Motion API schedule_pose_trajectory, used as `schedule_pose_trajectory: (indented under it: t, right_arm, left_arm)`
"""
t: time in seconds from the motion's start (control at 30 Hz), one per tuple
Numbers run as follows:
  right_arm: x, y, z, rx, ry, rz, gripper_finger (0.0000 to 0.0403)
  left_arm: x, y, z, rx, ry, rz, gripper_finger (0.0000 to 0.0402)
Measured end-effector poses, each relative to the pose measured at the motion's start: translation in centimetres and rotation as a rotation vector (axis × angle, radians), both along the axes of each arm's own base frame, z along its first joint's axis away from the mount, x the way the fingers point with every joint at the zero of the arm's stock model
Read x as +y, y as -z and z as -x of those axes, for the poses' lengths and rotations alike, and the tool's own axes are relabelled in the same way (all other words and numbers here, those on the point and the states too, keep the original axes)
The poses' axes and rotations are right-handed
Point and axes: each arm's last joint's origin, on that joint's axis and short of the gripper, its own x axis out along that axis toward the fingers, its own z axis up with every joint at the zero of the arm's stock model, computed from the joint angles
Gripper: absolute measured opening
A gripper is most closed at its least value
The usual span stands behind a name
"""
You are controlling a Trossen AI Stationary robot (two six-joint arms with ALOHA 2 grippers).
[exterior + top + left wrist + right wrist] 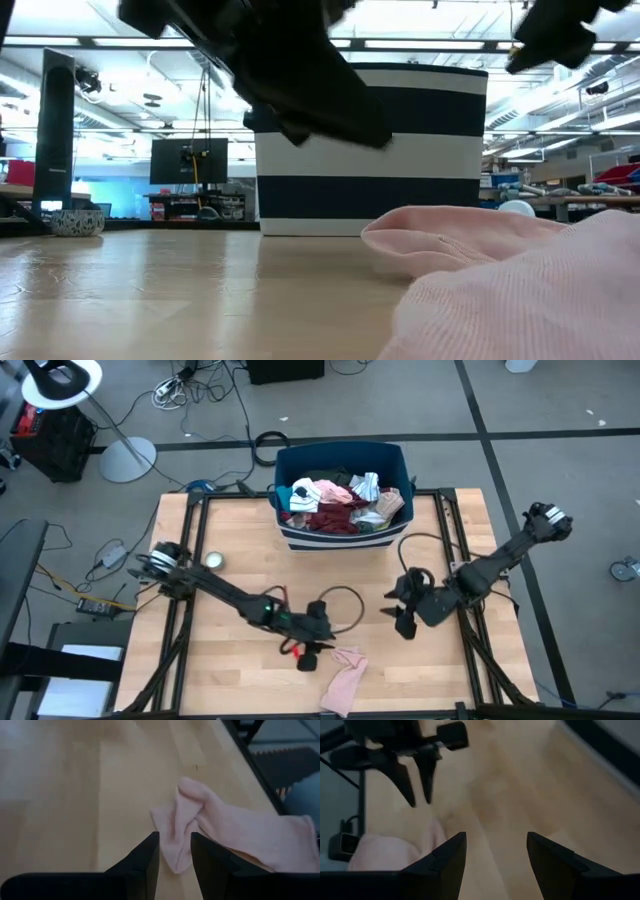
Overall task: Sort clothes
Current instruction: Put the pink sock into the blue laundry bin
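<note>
High view: a pale wooden tabletop [230, 540] in a black frame stands on a grey floor [560, 400] strewn with cables. A blue and white bin [340, 538] at the far edge holds heaped clothes [335, 500]. A pink garment [345, 675] lies near the front edge. The left claw [312, 657] hangs just beside it, fingers slightly apart; the right claw [405, 622] waits mid-table, fingers apart.

place: lab | cues: floor cables [200, 385]; monitor [188, 160]; ceiling strip lights [430, 43]
</note>
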Motion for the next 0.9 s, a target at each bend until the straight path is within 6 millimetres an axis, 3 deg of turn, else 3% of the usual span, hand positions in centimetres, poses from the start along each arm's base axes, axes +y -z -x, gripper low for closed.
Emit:
schedule_pose_trajectory:
  t: [0.4,0.53,0.63,0.77,0.9]
  right_arm:
    - [2.3,3.0,1.7,-0.086,0.033,-0.065,0.0208]
    - [2.7,3.2,1.9,-0.109,0.018,-0.082,0.0208]
    - [3.0,3.2,2.1,-0.121,0.015,-0.072,0.0208]
    - [3.2,3.1,2.4,-0.138,0.022,-0.044,0.0208]
    - [3.3,3.4,2.3,-0.131,0.022,-0.032,0.0208]
  left_arm:
    - [-1.3,4.5,-4.6,0.187,0.04,-0.064,0.0117]
    - [-1.1,4.8,-4.9,0.237,0.022,-0.016,0.0075]
    - [-1.0,4.0,-4.8,0.283,0.03,-0.041,0.0016]
    - [-1.0,1.0,-5.3,0.28,0.044,-0.072,0.0005]
    - [-0.3,-3.3,-5.6,0.273,0.043,-0.133,0.0003]
